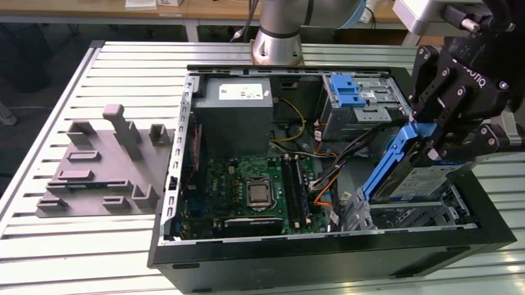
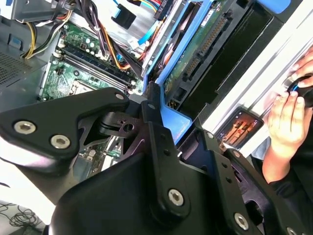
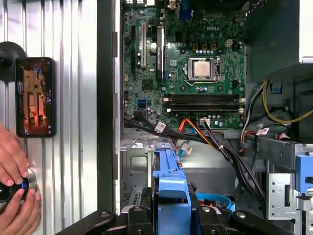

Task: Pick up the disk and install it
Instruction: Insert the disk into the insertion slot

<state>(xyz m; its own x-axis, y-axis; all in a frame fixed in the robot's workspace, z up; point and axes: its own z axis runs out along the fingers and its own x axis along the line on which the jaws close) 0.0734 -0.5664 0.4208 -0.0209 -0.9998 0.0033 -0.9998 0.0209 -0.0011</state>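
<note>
My gripper [image 1: 441,146] hangs over the right side of the open computer case [image 1: 328,252], shut on the disk [image 1: 416,179]. The disk is a silver drive with a white-and-blue label in a blue carrier bracket. It is tilted steeply, with its lower end just above the metal drive cage [image 1: 422,214] in the case's near right corner. In the second wrist view the disk's green circuit side [image 2: 194,46] shows beyond the black fingers [image 2: 152,105]. The blue carrier [image 3: 169,182] rises from the gripper [image 3: 171,215] in the first wrist view.
A grey power supply box [image 1: 238,117] and a drive bay with a blue latch [image 1: 348,92] stand at the back of the case. The motherboard [image 1: 254,187] and loose cables [image 1: 328,178] lie beside the cage. A grey fixture [image 1: 98,166] sits at the exterior view's left. A person's hands [image 3: 14,181] and a phone [image 3: 34,97] rest outside the case.
</note>
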